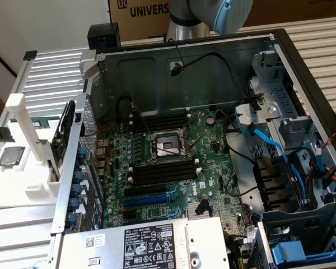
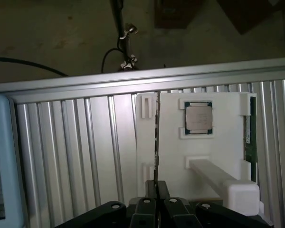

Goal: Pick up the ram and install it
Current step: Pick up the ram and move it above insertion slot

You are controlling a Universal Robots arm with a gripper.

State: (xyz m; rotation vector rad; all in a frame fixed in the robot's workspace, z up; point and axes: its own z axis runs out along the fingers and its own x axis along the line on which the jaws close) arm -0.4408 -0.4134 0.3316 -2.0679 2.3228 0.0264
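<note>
Over the white holder tray [image 2: 173, 156] on the ribbed metal table [image 2: 85, 152], the gripper [image 2: 156, 186] has its fingers pinched almost together on the ram [image 2: 156, 137]. The ram is held on edge above the tray, near the square processor chip [image 2: 198, 118]. The open computer case [image 1: 185, 73] sits alongside.

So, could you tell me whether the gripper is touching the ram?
Yes. In the wrist view the ram, seen edge-on, runs straight to the gripper, and the fingers are closed on it.
</note>
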